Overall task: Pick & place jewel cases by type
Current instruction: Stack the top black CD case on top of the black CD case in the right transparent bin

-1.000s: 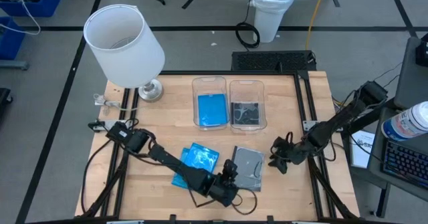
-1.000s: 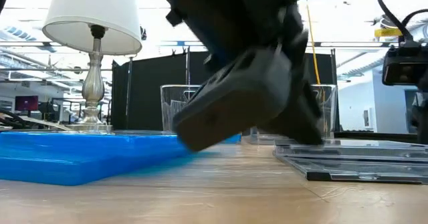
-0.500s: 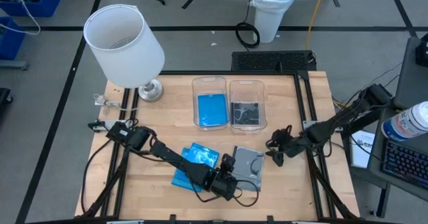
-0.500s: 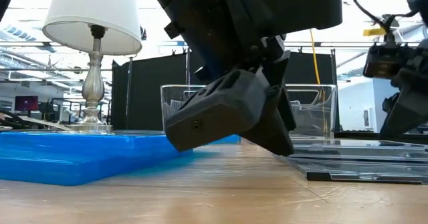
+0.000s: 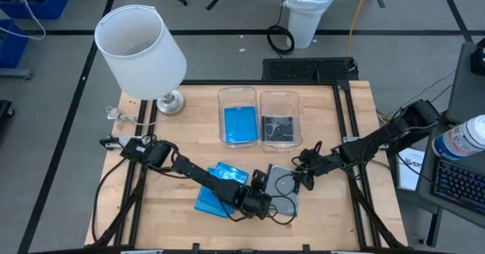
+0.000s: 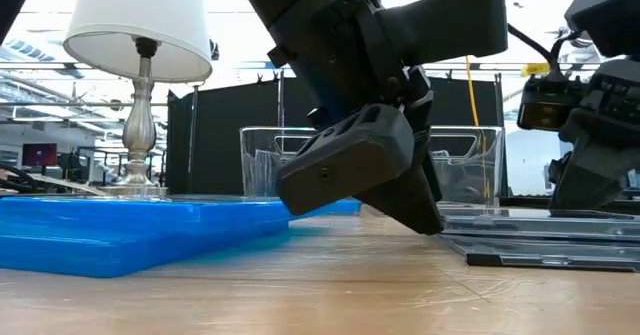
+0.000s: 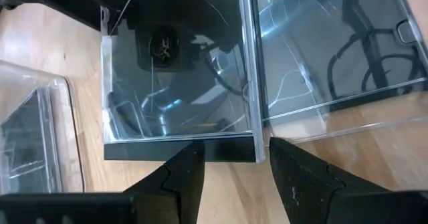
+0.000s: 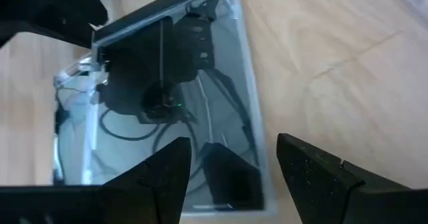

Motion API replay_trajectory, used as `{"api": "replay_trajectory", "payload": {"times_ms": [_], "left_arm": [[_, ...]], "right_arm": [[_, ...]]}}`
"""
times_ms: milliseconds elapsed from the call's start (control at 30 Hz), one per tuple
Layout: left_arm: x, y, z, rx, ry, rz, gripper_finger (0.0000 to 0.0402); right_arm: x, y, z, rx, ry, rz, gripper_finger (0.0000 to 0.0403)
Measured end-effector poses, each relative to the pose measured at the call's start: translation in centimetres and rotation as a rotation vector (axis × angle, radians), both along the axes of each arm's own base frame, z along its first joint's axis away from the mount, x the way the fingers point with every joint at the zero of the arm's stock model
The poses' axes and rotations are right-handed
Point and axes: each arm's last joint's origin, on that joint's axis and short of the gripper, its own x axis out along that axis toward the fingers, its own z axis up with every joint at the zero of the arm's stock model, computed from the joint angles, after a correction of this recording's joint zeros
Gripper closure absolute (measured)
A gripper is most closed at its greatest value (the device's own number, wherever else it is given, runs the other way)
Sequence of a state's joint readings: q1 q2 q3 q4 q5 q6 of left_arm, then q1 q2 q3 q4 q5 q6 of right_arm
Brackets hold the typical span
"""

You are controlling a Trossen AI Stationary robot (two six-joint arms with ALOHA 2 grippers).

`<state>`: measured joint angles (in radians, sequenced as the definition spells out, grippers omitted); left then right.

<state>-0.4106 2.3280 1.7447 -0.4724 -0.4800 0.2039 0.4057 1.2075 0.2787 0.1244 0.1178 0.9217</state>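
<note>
Hovering with fingers spread and empty, the left hand [image 5: 261,197] and right hand [image 5: 301,175] flank the flat dark transparent plastic jewel cases [image 5: 283,190] lying on the wooden table [image 5: 348,133], beside the bright blue square jewel cases [image 5: 220,186].
</note>
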Motion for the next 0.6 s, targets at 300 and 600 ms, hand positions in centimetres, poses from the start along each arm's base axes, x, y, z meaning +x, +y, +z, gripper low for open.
{"api": "replay_trajectory", "payload": {"times_ms": [300,600], "left_arm": [[0.5,0.3,-0.9,-0.042,-0.018,0.039,0.0227],[1.0,0.1,-1.5,-0.044,-0.074,0.065,0.0227]], "right_arm": [[0.7,1.0,0.6,0.247,-0.04,0.097,0.0188],[1.1,1.7,1.4,0.333,-0.119,0.119,0.0188]]}}
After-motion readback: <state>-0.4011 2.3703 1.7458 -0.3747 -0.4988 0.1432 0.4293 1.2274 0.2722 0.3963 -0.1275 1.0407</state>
